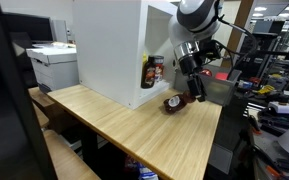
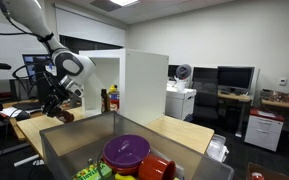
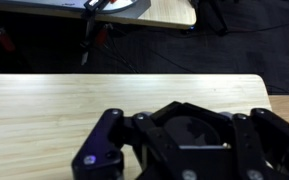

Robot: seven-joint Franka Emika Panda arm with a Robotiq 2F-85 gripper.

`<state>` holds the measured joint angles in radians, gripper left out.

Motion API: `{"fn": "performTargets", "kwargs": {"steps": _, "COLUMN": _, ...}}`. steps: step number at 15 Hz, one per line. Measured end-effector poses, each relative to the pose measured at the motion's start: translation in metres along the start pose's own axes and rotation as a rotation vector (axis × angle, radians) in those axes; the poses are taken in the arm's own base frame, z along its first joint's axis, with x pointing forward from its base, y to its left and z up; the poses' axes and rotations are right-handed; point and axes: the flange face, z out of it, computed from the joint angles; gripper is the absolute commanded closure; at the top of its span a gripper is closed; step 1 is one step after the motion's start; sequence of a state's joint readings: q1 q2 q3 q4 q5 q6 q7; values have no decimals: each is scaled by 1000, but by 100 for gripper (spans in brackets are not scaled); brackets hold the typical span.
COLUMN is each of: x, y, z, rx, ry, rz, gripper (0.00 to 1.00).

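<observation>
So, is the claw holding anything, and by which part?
Yes, it seems: the claw is shut on the dark round object and holds it above the table; by which part is unclear.

White cabinet [image 1: 109, 45] on wooden table [image 1: 134, 130] — bottle [image 1: 155, 70] inside (printer [image 1: 54, 62] behind).

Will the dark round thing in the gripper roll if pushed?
The dark round thing is held above the table, so it would probably not roll. It looks small, so likely light; its material is too blurred to judge fragility.
</observation>
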<state>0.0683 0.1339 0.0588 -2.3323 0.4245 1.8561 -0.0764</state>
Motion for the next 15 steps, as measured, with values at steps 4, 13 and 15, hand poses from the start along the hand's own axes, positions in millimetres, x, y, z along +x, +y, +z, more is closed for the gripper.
{"fn": "performTargets", "kwargs": {"steps": 4, "x": -2, "y": 1, "z": -4, "rx": 32, "ry": -31, "rz": -4, "gripper": 99}}
{"fn": "performTargets", "kwargs": {"steps": 13, "x": 5, "y": 3, "z": -10, "rx": 89, "ry": -51, "rz": -8, "gripper": 99}}
{"fn": "performTargets", "kwargs": {"steps": 15, "x": 6, "y": 3, "z": -11, "rx": 89, "ry": -51, "rz": -8, "gripper": 72}}
